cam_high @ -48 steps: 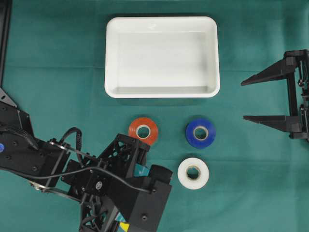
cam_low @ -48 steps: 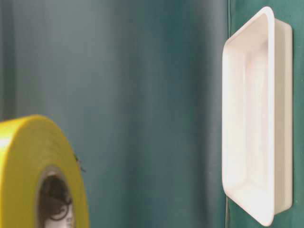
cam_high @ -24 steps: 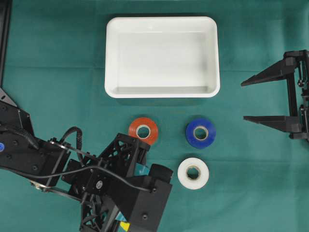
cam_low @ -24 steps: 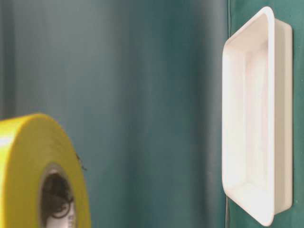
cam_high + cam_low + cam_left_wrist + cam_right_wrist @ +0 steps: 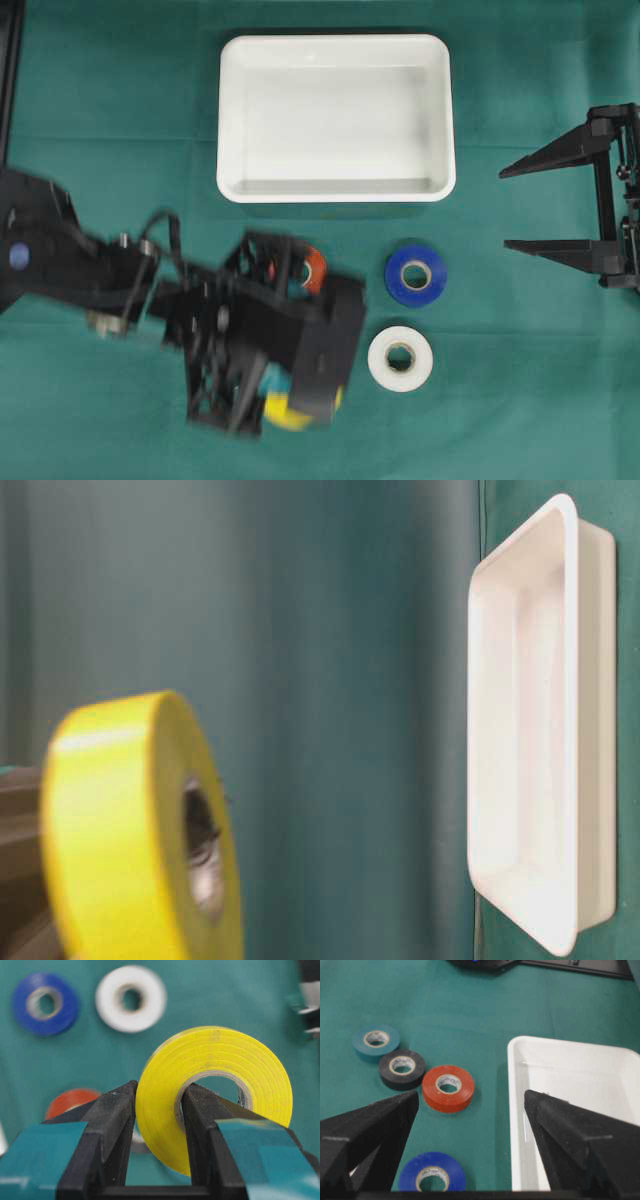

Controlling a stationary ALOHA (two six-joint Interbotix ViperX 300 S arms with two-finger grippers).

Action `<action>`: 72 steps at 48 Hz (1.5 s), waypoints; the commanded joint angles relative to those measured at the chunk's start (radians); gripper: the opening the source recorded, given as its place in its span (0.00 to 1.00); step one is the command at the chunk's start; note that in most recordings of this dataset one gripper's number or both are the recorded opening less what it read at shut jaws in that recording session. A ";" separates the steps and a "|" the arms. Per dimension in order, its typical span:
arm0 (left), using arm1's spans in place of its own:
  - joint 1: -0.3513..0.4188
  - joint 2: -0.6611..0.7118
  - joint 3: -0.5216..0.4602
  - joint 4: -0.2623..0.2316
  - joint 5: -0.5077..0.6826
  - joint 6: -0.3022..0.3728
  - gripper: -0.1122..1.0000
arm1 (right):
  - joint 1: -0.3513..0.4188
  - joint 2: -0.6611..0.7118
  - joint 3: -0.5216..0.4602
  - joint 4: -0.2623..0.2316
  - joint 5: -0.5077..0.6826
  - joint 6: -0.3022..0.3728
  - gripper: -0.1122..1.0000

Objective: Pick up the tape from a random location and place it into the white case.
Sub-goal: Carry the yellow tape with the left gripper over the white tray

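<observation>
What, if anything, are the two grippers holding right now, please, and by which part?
The left gripper holds the yellow tape roll by its ring wall, one finger inside the core and one outside. The right gripper is open and holds nothing.

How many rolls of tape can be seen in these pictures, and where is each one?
6. Yellow roll in the left end effector; orange, blue and white rolls below the white case; black and teal rolls beside the orange. More may be hidden.

Table cover (image 5: 120, 90): green cloth, matt, faintly creased. Case (image 5: 335, 48): white plastic, smooth, slight gloss. Yellow tape (image 5: 215, 1075): smooth vinyl-like, satin sheen, layered side face, paper-like core. Left gripper (image 5: 157, 1130): matt black plastic fingers, finely grainy, teal tape patches. Right gripper (image 5: 470, 1130): same matt, rough-textured black plastic.
</observation>
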 commanded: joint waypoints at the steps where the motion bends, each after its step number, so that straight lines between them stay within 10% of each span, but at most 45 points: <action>1: 0.063 -0.057 0.011 0.002 -0.006 0.002 0.31 | 0.000 0.005 -0.028 -0.002 -0.005 0.000 0.91; 42: 0.640 -0.238 0.239 0.002 -0.044 0.009 0.31 | -0.002 0.008 -0.028 -0.009 0.029 0.000 0.91; 72: 0.658 -0.132 0.170 -0.002 -0.138 0.012 0.31 | 0.000 0.006 -0.028 -0.011 0.031 -0.002 0.91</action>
